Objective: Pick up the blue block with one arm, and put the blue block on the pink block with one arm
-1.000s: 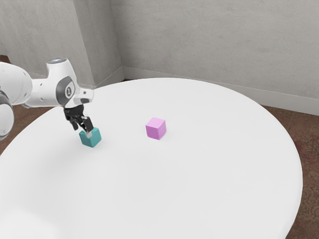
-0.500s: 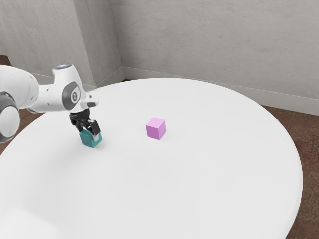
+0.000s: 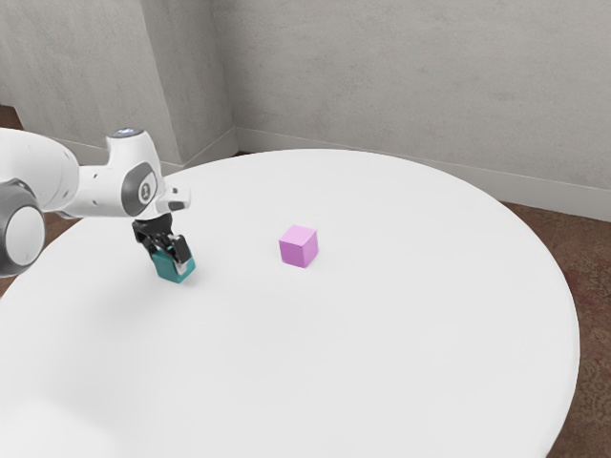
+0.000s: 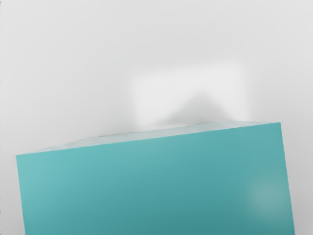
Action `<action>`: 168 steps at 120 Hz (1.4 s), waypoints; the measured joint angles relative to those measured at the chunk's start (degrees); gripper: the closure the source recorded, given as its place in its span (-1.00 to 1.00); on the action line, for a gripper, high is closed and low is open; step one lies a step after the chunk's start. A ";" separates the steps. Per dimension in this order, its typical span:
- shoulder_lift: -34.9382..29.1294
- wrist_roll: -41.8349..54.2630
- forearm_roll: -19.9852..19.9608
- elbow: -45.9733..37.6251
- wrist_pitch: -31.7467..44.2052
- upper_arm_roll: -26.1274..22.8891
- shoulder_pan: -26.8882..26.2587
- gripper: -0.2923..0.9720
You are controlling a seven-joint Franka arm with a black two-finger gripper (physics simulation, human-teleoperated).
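- Under the pincer (image 3: 169,254) and all round it spreads a round white table (image 3: 382,334) bearing 2 blocks.
- Behind the pincer, the white arm (image 3: 91,189) reaches in from the exterior view's left, its hand pointing down at the tabletop.
- Straight below the pincer sits the blue block (image 3: 178,271), teal in colour, resting on the table. The pincer is lowered over its top and hides part of it.
- From the wrist view, the blue block (image 4: 156,186) lies just under the hand, 1 broad teal face toward the camera, with white table (image 4: 98,58) beyond.
- Well apart from the pincer, toward the exterior view's right, the pink block (image 3: 298,246) stands flat on the table.
- Whether the pincer is clamped on the blue block or merely spread around it, I cannot tell.
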 joint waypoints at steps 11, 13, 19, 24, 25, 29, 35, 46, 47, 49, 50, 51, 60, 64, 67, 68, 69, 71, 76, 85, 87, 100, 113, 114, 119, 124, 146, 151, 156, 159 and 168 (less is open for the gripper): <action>0.01 -0.29 0.14 -0.02 0.03 -0.03 0.00 -0.54; 0.01 -0.33 0.16 -0.01 0.03 -0.05 0.00 -0.54; 0.01 -0.45 0.22 0.00 0.05 -0.07 0.00 -0.54; -0.05 -0.51 0.26 0.00 0.05 -0.08 0.00 -0.54; -0.05 -0.52 0.27 0.01 0.05 -0.08 0.00 -0.54; -0.07 -0.57 0.29 0.01 0.06 -0.08 0.01 -0.54; -0.06 -0.58 0.33 0.20 0.05 -0.09 0.06 -0.54; -0.02 -0.58 0.31 0.33 0.05 -0.09 0.08 -0.44; -0.02 -0.58 0.32 0.34 0.05 -0.09 0.08 -0.42; -0.01 -0.57 0.33 0.34 0.05 -0.09 0.08 -0.40; -0.01 -0.57 0.33 0.34 0.05 -0.09 0.09 -0.39; -0.01 -0.56 0.32 0.35 0.05 -0.09 0.09 -0.37; -0.06 -0.55 0.22 0.36 0.05 -0.15 0.09 -0.25; -0.07 -0.55 0.15 0.36 0.05 -0.16 0.09 -0.20; -0.07 -0.55 0.11 0.36 0.03 -0.17 0.09 -0.18; -0.07 -0.55 0.10 0.36 0.01 -0.17 0.09 -0.17; -0.08 -0.56 0.09 0.36 0.00 -0.17 0.09 -0.17; -0.08 -0.56 0.09 0.36 -0.01 -0.17 0.09 -0.16; -0.11 -0.57 0.12 0.36 -0.06 -0.17 0.09 -0.14; -0.33 -0.59 0.24 0.59 -0.22 -0.17 0.09 -0.12; -0.41 -0.59 0.28 0.62 -0.26 -0.18 0.09 -0.11; -3.05 -0.61 0.35 0.41 -1.08 -0.84 0.28 -0.08; -11.96 -0.69 0.47 -4.49 -2.68 -2.71 0.31 -0.05; -12.85 -0.70 0.48 -5.10 -2.79 -2.76 0.30 -0.05; -17.04 -0.74 0.53 -7.92 -3.37 -2.99 0.15 -0.05; -20.57 -0.78 0.57 -10.19 -4.02 -3.17 -0.76 -0.06; -22.87 -0.88 1.16 -12.74 -6.41 -3.54 -7.68 -0.05; -22.58 -0.90 1.32 -12.63 -6.92 -4.29 -7.96 -0.05; -22.35 -0.90 1.46 -12.35 -7.68 -5.76 -8.20 -0.06; -22.16 -0.89 1.53 -12.23 -8.14 -7.05 -8.15 -0.06; -21.52 -0.85 1.67 -12.06 -9.28 -10.70 -8.57 -0.05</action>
